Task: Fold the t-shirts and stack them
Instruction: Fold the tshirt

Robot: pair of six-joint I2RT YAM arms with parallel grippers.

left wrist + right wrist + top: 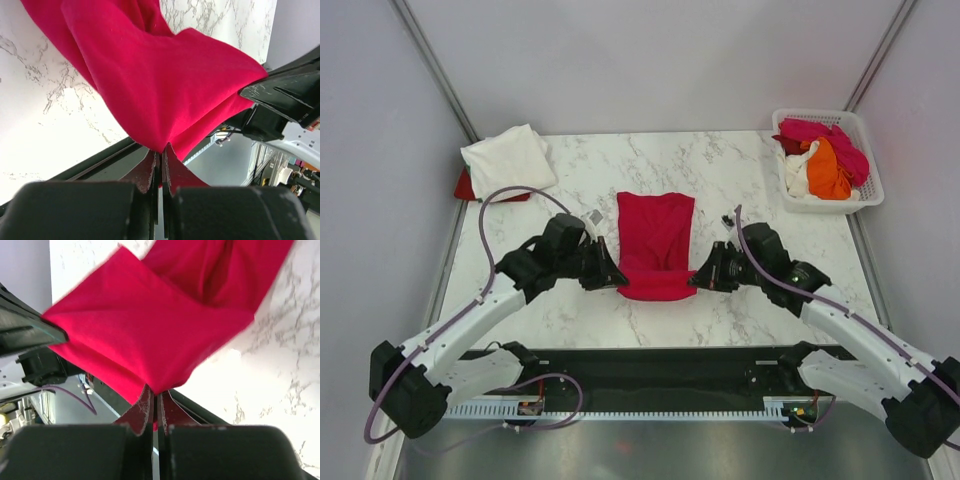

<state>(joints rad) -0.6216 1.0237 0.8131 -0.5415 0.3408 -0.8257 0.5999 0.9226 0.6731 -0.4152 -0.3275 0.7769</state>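
The red shirt (656, 245) lies lengthwise in the middle of the surface (740, 180), its far end flat on the marble and its near end caught between the two hands. The left hand (613, 277) is closed on the shirt's near left corner. In the left wrist view the fingertips are pressed together with a pinch of red cloth between them, and the fabric fans up and away from that pinch. The right hand (698, 280) is closed in the same way on the near right corner, and its wrist view shows cloth spreading from its clamped tips. The hands face each other across the shirt's near edge, one on each side at about the same height. The cloth between them runs as a folded band lifted off the marble, while the rest of the shirt stretches away from them toward the far side. Each wrist view shows the opposite hand at the other corner. At the far left corner of the surface a folded cream shirt (508, 158) rests on a dark red piece (467, 187), well apart from both hands. At the far right a white basket (865, 195) holds a pink shirt (820, 132), an orange shirt (828, 172) and a white shirt (796, 175) in a loose heap.
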